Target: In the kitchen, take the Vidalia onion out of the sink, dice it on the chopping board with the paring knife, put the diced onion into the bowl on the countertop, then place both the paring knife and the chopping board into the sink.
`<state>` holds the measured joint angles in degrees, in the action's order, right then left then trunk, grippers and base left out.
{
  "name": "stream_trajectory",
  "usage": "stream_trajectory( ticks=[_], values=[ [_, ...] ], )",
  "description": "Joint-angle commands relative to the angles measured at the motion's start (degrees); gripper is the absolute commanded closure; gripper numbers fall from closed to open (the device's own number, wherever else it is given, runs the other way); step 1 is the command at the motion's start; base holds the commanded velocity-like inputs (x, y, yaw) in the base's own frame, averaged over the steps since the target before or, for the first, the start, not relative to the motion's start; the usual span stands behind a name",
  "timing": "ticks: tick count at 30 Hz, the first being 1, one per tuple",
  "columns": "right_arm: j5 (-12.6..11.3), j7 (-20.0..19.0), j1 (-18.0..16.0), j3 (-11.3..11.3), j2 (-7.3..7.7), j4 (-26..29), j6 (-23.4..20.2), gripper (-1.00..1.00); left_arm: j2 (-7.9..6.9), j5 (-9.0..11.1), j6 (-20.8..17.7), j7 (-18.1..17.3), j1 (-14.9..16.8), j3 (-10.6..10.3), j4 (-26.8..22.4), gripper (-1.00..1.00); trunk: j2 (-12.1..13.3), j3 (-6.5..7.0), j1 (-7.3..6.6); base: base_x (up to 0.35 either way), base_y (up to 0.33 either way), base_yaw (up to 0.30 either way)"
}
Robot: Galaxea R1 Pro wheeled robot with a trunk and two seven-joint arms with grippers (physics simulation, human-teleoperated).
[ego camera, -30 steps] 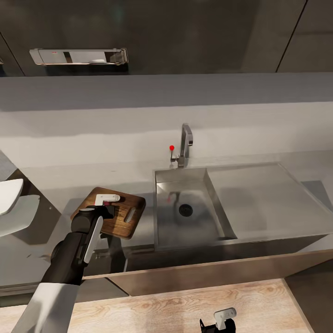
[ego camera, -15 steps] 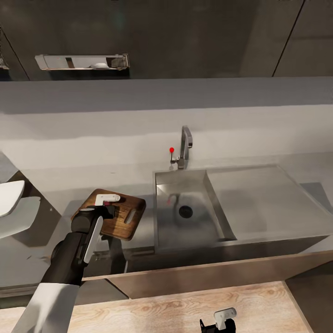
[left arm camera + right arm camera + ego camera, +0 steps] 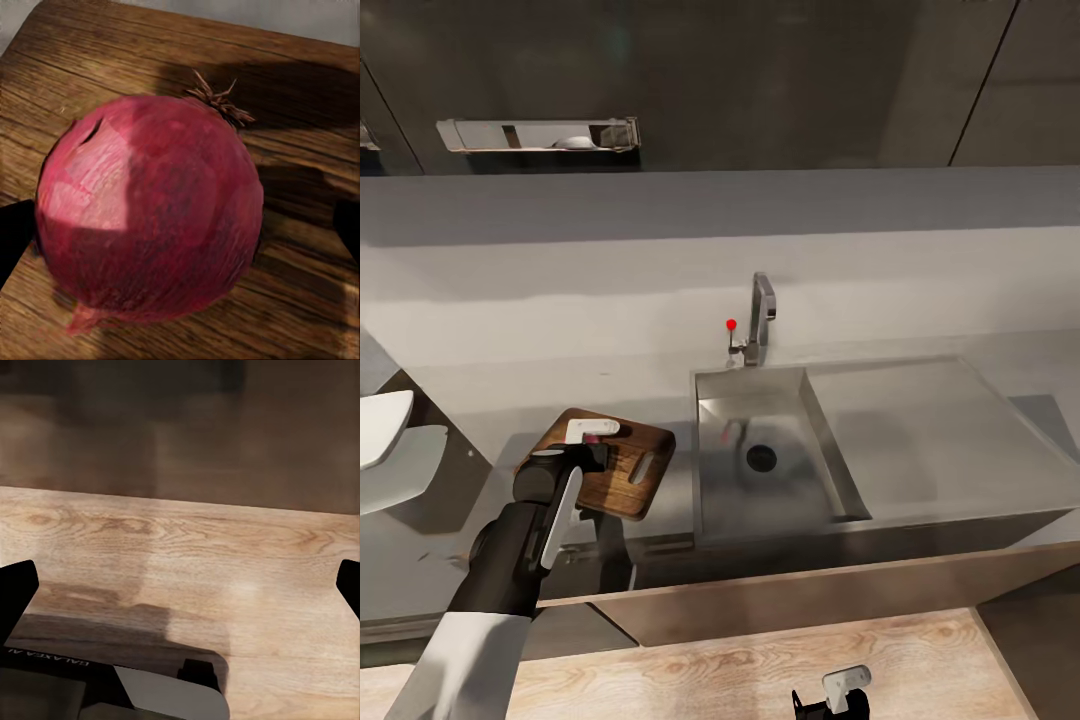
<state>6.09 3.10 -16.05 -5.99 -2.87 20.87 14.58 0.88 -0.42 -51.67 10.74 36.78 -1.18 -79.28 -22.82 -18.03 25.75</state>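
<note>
Onion [image 3: 150,214] sits right between your left hand's [image 3: 588,441] fingers in the left wrist view, resting on the chopping board [image 3: 635,472]. Dark red skin, dried root tuft pointing away from the hand. One dark fingertip [image 3: 13,238] touches or nearly touches its side; the other fingertip [image 3: 348,229] stands clear with a gap, so your left hand is spread wider than the onion, not clamped on it. From the head view that hand hangs low over the board's end away from the handle hole [image 3: 642,467], and the onion itself is hidden under the hand.

Board lies on the grey tabletop [image 3: 510,390], just beside the sink [image 3: 735,495], on the sink side of your left hand. Sink basin shows a round drain [image 3: 761,458]; tap [image 3: 762,305] with red dot [image 3: 731,324] stands behind the basin, drainboard [image 3: 920,420] beyond it, further from your left hand. White bowl [image 3: 380,425] sits at the picture's edge, on the other side of your left hand from the sink, well apart from the board.

Your right hand [image 3: 838,692] hangs low, away from the tabletop, over the light wood floor [image 3: 195,555]. In the right wrist view its two fingertips [image 3: 16,589] sit far apart at the picture's sides, wide open, nothing between them but floor.
</note>
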Motion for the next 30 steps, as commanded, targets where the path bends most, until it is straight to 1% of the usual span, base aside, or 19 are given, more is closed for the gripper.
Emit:
stream_trajectory(
  ticks=[1, 30],
  values=[
    [0.6, 0.3, 0.0, -0.1, -0.01, 0.0, 0.1, -1.00, 0.00, 0.0, -0.3, 0.2, 0.0, 0.0, -0.1, -1.00, -0.1, -0.10, 0.03, 0.000, 0.000, 0.000],
    [0.6, 0.3, 0.0, -0.1, 0.05, 0.0, 0.1, -1.00, 0.00, -0.2, -0.3, 0.2, 0.0, 0.0, -0.4, -1.00, -0.1, -0.03, 0.03, 0.000, 0.000, 0.000]
  ],
)
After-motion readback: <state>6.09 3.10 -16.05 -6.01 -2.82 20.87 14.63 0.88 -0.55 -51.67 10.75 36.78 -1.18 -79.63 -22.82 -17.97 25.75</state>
